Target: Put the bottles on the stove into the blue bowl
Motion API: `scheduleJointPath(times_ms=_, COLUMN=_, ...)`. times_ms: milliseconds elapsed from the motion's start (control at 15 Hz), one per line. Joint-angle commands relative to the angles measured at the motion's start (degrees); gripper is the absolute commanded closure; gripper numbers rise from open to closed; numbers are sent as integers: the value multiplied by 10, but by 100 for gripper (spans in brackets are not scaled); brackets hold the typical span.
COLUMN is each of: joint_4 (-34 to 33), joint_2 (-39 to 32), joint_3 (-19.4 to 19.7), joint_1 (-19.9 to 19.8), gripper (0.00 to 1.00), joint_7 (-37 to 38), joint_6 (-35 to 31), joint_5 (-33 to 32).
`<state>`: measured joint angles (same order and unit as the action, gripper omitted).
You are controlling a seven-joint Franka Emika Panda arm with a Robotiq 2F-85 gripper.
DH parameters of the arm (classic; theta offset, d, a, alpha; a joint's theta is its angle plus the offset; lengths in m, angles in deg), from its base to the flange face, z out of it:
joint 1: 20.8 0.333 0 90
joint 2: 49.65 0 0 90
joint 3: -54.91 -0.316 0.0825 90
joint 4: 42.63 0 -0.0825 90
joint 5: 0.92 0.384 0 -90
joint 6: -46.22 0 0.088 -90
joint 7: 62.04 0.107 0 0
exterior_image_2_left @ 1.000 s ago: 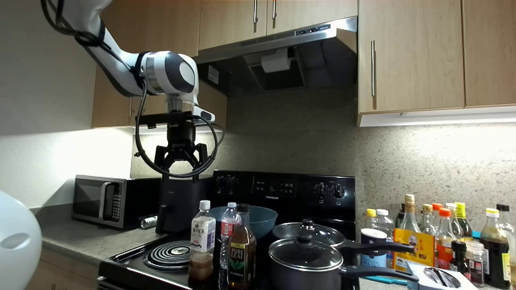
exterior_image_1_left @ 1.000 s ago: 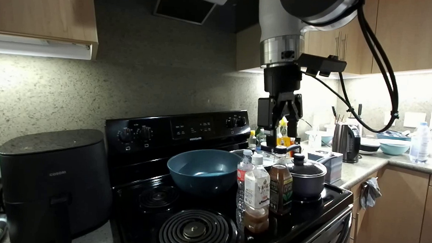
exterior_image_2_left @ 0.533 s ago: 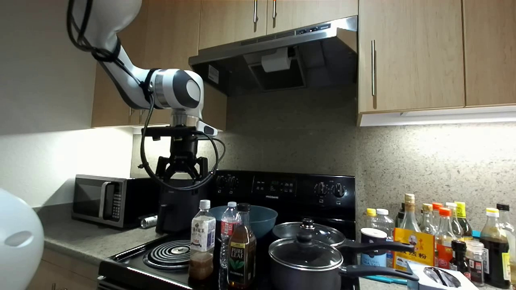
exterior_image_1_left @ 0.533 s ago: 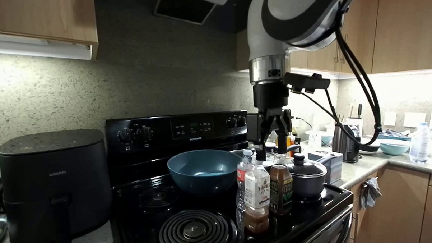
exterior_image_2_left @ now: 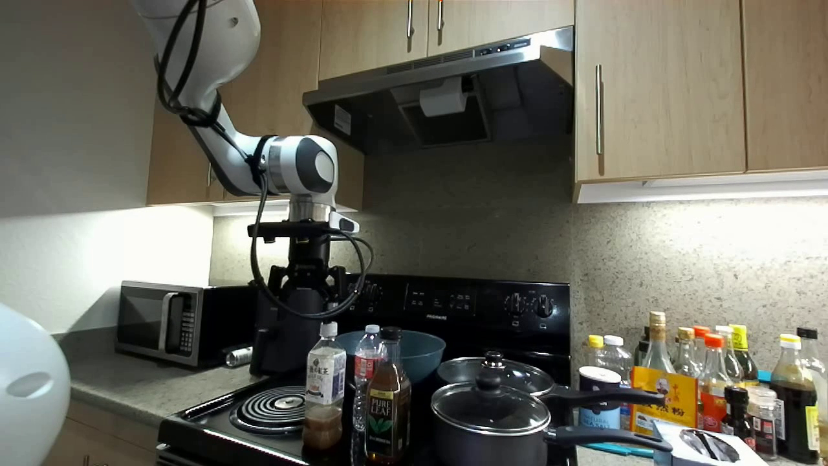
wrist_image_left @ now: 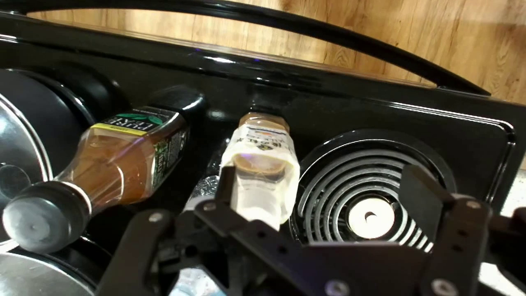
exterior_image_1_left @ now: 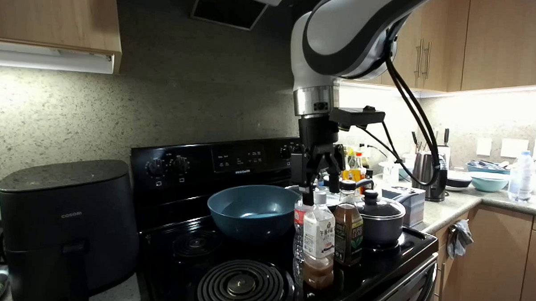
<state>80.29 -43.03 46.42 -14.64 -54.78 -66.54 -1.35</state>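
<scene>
The arm (exterior_image_1_left: 343,32) slants downward; wrist (exterior_image_1_left: 315,101) vertical; the end effector (exterior_image_1_left: 321,191) points down, fingers (wrist_image_left: 420,198) spread apart.

Teal-blue bowl (exterior_image_1_left: 252,225); black stove (exterior_image_1_left: 233,251); speckled backsplash (exterior_image_1_left: 60,112).

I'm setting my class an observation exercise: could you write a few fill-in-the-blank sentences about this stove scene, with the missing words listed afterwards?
1. The label on the black-capped bottle reads PURE ____.
2. The cap of the white-labelled bottle is coloured ____.
3. Counting the red-labelled bottle, the bottles standing on the stove number ____.
4. The tool is not shut but ____.
Missing words: LEAF; white; three; open.
</scene>
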Motion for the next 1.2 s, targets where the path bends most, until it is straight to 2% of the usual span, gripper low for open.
scheduleJointPath(times_ms=0, joint_4=0, joint_2=1, joint_3=7, joint_1=-5, gripper=0, joint_7=16, joint_6=-18, joint_5=-38)
scheduleJointPath(times_ms=800, joint_4=-35, joint_2=-62, joint_3=18, joint_1=-3, gripper=0, joint_7=9, joint_6=-7, joint_5=-56)
scheduleJointPath(times_ms=867, joint_4=-40, joint_2=-70, joint_3=20, joint_1=-3, gripper=18, joint_7=7, joint_6=-6, joint_5=-54)
scheduleJointPath(times_ms=1133, joint_4=-57, joint_2=-93, joint_3=25, joint_1=-2, gripper=47, joint_7=2, joint_6=-3, joint_5=-47)
